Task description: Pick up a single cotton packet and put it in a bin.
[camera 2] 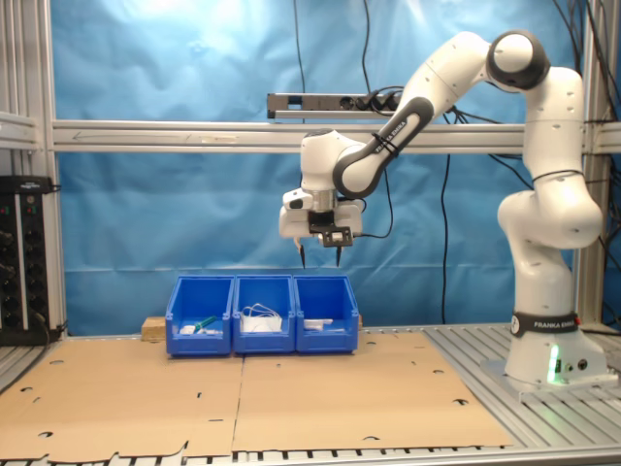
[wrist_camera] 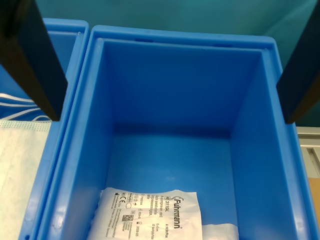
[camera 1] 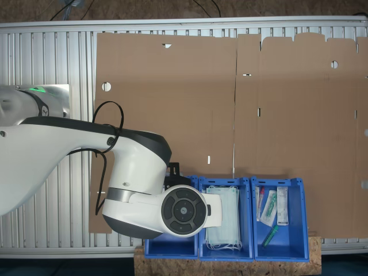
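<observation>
Black fingers (wrist_camera: 35, 60) of mine are framing the wrist view, one on each side, spread wide with nothing between them. In the second exterior view my claw (camera 2: 320, 254) is hanging well above the row of three blue bins, over the end bin (camera 2: 325, 313) at the second exterior view's right.

Directly beneath my claw, I am looking down into that end bin (wrist_camera: 170, 100). On its floor, below me and toward the near wall, the cotton packet (wrist_camera: 150, 212) is lying flat, white with fine dark print on its face. A second white piece (wrist_camera: 220, 232) is peeking out just beside it, touching or overlapping; I cannot tell which. Off to one side of my claw, the middle bin (wrist_camera: 75, 35) is holding the stack of pale face masks (wrist_camera: 22, 170).

I am judging the packet to be very light, thin and soft, with a smooth, probably slippery wrapper. It is likely crumpling rather than resisting when pinched, so breakage is no worry; slipping out or dragging its neighbour along is. Lying flat, it is offering no upright edge. I am thinking the best hold is across its width near the middle, fingers pressing down to the floor and bunching the wrapper as they close, keeping away from the side where the second piece is lying.
</observation>
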Controlling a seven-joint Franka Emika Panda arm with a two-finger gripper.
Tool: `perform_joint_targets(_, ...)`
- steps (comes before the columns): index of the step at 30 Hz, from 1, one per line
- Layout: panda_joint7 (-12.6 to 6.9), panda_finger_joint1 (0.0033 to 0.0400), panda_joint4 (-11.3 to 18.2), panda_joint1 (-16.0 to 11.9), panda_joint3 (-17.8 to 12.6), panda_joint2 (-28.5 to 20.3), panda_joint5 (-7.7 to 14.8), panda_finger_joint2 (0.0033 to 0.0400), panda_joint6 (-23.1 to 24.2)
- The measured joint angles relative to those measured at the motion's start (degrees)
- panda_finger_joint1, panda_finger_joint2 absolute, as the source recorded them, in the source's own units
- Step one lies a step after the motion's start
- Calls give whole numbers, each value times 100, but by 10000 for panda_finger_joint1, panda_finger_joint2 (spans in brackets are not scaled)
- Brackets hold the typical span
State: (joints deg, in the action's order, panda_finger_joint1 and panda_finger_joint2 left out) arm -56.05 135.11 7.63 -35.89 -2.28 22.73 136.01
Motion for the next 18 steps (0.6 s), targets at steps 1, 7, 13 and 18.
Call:
perform_joint_targets(1,0,395,0,0,0,0,0,395,0)
perform_joint_targets(7,0,399,0,0,0,0,0,399,0)
perform_joint_targets(13,0,400,0,0,0,0,0,400,0)
perform_joint_targets(18,0,400,0,0,0,0,0,400,0)
